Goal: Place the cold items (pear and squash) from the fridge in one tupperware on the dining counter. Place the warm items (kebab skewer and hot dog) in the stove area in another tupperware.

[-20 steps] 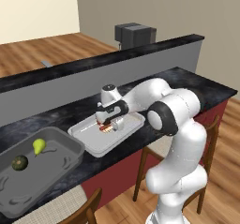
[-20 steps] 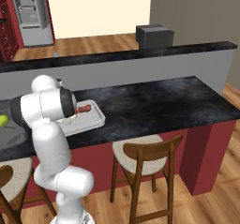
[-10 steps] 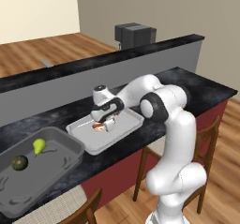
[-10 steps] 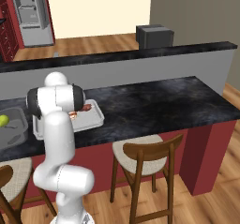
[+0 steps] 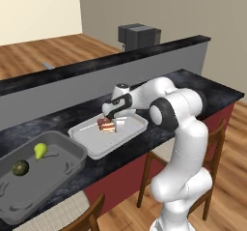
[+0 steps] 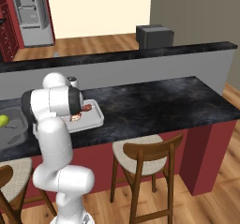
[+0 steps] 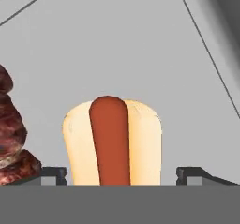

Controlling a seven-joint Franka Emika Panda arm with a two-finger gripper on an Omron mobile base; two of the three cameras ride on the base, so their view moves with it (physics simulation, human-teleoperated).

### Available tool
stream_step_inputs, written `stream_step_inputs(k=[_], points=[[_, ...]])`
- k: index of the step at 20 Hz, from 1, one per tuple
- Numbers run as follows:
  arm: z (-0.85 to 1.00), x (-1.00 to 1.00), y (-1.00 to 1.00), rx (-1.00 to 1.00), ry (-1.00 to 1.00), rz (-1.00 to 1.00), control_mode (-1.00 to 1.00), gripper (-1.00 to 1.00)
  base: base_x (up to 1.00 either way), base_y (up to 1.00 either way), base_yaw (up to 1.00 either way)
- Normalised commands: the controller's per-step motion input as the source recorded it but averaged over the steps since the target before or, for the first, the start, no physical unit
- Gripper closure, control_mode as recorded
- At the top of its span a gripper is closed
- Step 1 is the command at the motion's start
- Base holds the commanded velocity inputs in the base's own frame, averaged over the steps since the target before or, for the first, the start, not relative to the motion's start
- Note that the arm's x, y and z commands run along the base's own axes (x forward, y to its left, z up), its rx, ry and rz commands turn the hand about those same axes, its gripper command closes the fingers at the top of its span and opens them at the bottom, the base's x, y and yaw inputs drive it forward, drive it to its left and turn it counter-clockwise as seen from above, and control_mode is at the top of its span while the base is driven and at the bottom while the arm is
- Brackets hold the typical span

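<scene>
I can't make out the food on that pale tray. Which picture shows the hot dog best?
The hand view: the hot dog lies close up on the tray, sausage and bun plain, between the open gripper tips. In the left base view it is a small pale shape under the gripper. In the right base view it shows small, just beside the arm.

The bench (image 5: 193, 87) is glossy black with faint grey marbling, on a dark red base, and its raised back wall is plain grey with a black cap. The shallow tray (image 5: 130, 133) is pale grey-white; the deeper tub (image 5: 72, 150) is mid-grey. In the tub the pear (image 5: 40, 150) is yellow-green and the squash (image 5: 20, 167) dark green, nearly black. On the tray the hot dog (image 7: 112, 141) has a reddish-brown sausage in a pale cream bun, and the kebab skewer (image 7: 11, 138) is mottled dark red-brown. The arm is white with dark joints. The stools (image 6: 145, 155) are dark brown wood with beige seats, and the floor is warm wood-grain.
</scene>
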Motion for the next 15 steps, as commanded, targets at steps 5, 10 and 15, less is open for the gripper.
stream_step_inputs(k=[5,10,15], points=[[0.59,-0.42,-0.03,0.20,-0.23,-0.22,-1.00,-1.00,0.00,0.00,0.00],[1.00,-0.74,-0.37,0.18,-0.07,-0.12,-1.00,-1.00,0.00,0.00,0.00],[1.00,-0.92,-0.97,0.06,0.00,-0.11,-1.00,-1.00,0.00,0.00,0.00]])
